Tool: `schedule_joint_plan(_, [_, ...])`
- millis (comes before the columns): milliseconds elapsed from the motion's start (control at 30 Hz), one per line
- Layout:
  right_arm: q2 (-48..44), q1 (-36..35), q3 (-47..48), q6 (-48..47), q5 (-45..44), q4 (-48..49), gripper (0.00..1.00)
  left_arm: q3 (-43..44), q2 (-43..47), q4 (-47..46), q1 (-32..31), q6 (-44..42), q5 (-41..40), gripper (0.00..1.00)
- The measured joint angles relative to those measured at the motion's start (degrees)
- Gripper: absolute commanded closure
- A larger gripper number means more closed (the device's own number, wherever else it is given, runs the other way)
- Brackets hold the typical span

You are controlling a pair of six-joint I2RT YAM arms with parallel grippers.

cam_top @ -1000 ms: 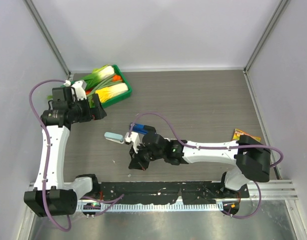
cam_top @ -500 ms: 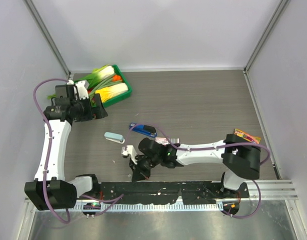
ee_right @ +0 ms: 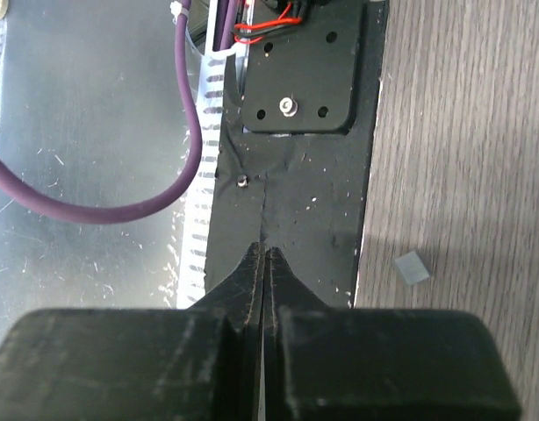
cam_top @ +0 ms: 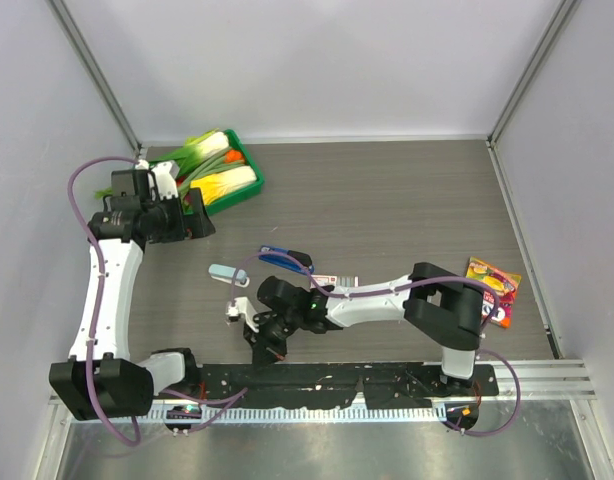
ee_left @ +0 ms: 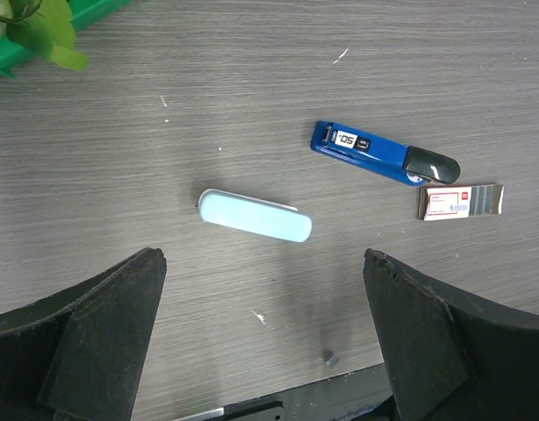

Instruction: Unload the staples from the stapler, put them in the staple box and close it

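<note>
change, left arm (cam_top: pixel 102 290): shifted a little right since a second ago, no move in the last half second.
change, right arm (cam_top: pixel 372 305): pulled back and folded toward the near edge; wrist has left the blue stapler (cam_top: pixel 287 260).
change, uncovered: blue stapler and red-and-white box (cam_top: pixel 337 282) now in full view; snack packet (cam_top: pixel 492 288) by the right edge shows more.
change, stapler (cam_top: pixel 223 272): same spot as before.
left gripper (ee_left: pixel 261 256): jaws spread wide, nothing between them, touching nothing; hangs over the worktop (cam_top: pixel 407 200) near the left edge, just beside the green tray (cam_top: pixel 215 172).
right gripper (ee_right: pixel 263 259): fingers pressed tight together, empty; tips over the black plate (ee_right: pixel 300 79) at the near edge, purple cable (ee_right: pixel 120 210) to one side, small grey chip (ee_right: pixel 412 267) on the worktop just off the plate.
stapler, place: left half of the worktop, between middle and near edge, apart from both grippers; blue stapler and box to its right.
stapler, look: closed, lying flat and slanted; pale blue, rounded ends, thin white strip along one long side.
</note>
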State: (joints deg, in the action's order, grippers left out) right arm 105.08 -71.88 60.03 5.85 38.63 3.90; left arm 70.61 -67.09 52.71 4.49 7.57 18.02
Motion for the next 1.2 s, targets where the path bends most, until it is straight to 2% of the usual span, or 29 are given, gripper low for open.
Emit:
schedule_joint_plan(467, [6.08,-0.07,4.07,-2.38,0.76,-3.1,0.99,-0.31,0.0,-0.42,0.0,-0.39,-0.02,0.0])
schedule_joint_plan(1200, [8.48,-0.07,6.1,-4.26,-7.63,-4.79,0.99,0.35,0.11,-0.55,0.0,-0.76,-0.04,0.0])
